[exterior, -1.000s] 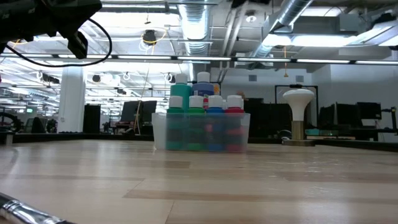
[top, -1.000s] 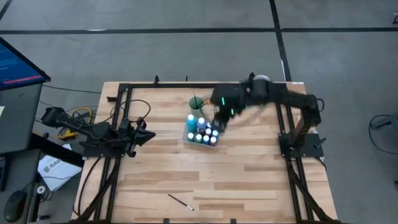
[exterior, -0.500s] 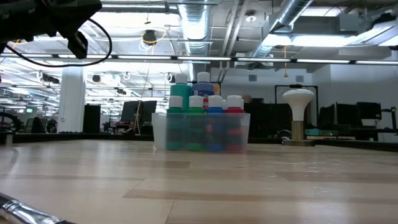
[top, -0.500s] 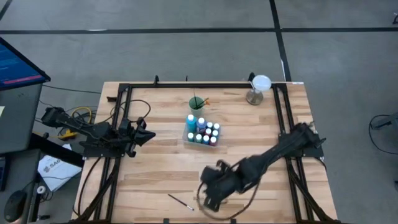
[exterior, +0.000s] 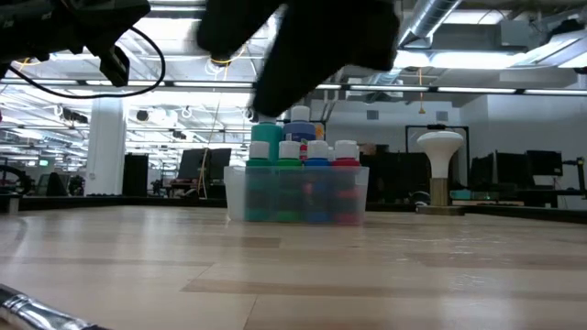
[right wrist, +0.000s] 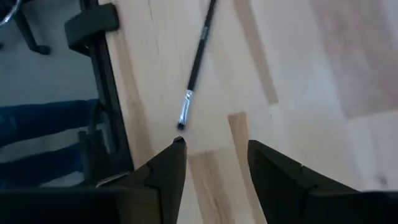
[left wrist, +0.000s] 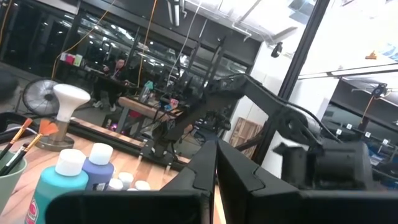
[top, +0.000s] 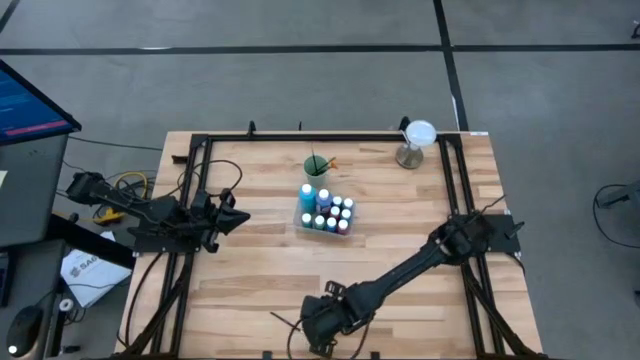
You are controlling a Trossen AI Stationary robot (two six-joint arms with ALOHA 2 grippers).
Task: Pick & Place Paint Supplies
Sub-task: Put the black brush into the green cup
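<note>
Pale wood table (top: 400, 250), grey floor, right pincer (right wrist: 211, 158) apart above paintbrush (right wrist: 196, 65), left pincer (top: 243, 217) together.

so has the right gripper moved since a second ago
Yes. In the high view the right gripper has swung from beside the tray of bottles to the table's near edge, over the loose brush.

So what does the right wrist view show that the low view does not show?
Only the right wrist view clearly shows the right gripper, its fingers open and empty, above a loose paintbrush lying flat on the wooden table. Only the low view shows the clear tray filled with upright paint bottles and a white lamp-shaped object behind. Both show the wooden table and that paintbrush, in the low view only as an end at the bottom corner.
</note>
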